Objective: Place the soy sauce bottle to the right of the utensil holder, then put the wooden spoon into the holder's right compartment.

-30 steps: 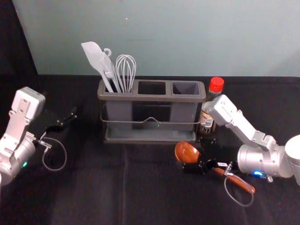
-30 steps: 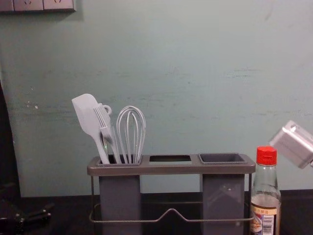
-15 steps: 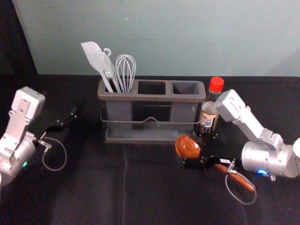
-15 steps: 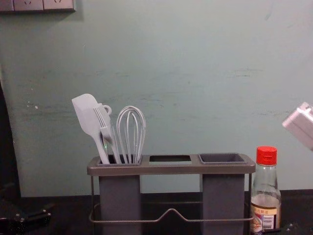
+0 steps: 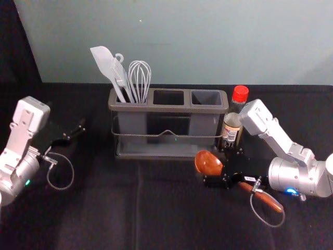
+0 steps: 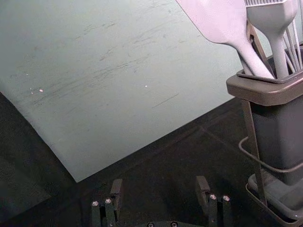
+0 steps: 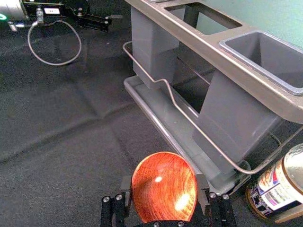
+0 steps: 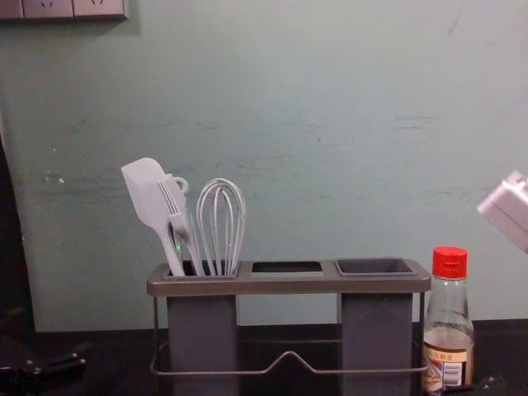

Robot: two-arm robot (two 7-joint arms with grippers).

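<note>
Head view, right of centre, low: my right gripper [image 5: 223, 166] holds the wooden spoon [image 5: 208, 163], fingers well apart, one on either side of it. Clamped; both fingers touch the wood. Spoon is held over the dark cloth [image 5: 93, 208], bowl toward frame centre, handle running to lower right.

Soy sauce bottle [image 5: 230, 133]: upright, right of centre, just beside the right end of the utensil holder [image 5: 167, 108]. Red cap. Chest view, lower right: label [image 8: 445, 367] with a barcode and small printed characters, too small to read. White tag [image 5: 250, 178] on my right arm, print unreadable.

Holder at frame centre: whisk [image 5: 139, 78], spatula [image 5: 103, 58] and brush [image 5: 120, 75] in its left compartment. Right compartment [image 5: 206, 97] unfilled.

Left gripper [image 5: 74, 133] parked at frame left, fingers wide apart, holding nothing.
</note>
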